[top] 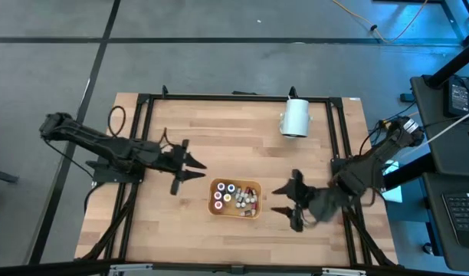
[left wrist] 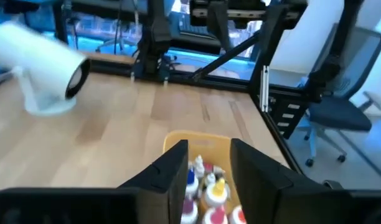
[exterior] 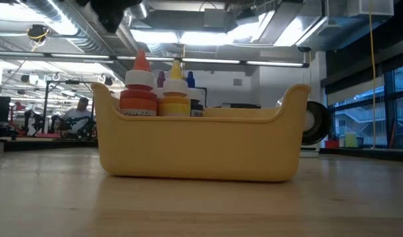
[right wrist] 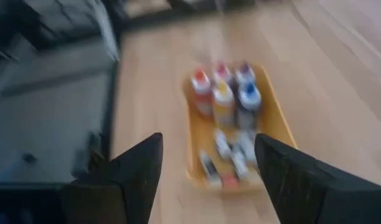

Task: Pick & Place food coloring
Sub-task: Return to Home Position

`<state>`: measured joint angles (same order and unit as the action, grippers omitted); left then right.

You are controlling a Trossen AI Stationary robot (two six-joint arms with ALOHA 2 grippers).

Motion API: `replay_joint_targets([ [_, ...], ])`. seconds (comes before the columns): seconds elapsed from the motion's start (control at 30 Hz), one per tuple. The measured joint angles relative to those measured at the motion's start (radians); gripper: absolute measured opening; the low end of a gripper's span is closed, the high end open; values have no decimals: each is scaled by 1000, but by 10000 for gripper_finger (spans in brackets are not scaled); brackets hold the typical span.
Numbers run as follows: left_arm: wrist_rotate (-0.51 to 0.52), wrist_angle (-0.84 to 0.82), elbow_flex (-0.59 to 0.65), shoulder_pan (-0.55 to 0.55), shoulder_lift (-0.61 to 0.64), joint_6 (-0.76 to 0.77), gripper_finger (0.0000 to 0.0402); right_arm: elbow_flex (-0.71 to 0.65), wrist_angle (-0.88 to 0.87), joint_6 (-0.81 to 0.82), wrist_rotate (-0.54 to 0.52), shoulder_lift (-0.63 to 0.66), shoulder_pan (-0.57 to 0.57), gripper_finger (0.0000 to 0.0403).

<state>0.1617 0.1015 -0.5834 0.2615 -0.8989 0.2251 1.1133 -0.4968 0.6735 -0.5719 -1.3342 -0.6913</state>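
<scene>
"Where is the food coloring sitting?"

"The little bottles (top: 234, 196) are all sitting inside the yellow bin (top: 213, 201), toward the front middle of the table (top: 173, 222). An orange-tipped bottle (exterior: 139, 89) and a yellow bottle (exterior: 176, 92) are poking up above its wall."

"Are the arms gripping anything?"

"No. The left gripper (top: 195, 167) is hovering just left of the bin, fingers partly open and empty. The right gripper (top: 277, 200) is hanging just right of it, gaping, holding nothing."

"And the white cylinder (top: 296, 119)?"

"It's sitting near the far edge, well apart from the bin."
</scene>
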Motion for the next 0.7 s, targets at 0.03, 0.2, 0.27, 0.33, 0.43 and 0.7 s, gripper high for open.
replay_joint_targets([
  [0.03,0,2,25,0,25,32,115,-43,96,-42,29,18,23,255],
  [0.2,-28,61,144,0,132,60,112,-272,469,-158,182,83,146,255],
  [0.27,-35,121,201,0,195,62,112,-359,601,-184,187,121,174,255],
  [0.33,-29,177,264,-3,265,72,112,-441,722,-221,183,170,188,255],
  [0.43,-23,263,376,-3,374,96,115,-551,831,-253,176,250,195,255],
  [0.7,1,318,545,-3,622,113,113,-740,894,-239,174,425,198,255],
])
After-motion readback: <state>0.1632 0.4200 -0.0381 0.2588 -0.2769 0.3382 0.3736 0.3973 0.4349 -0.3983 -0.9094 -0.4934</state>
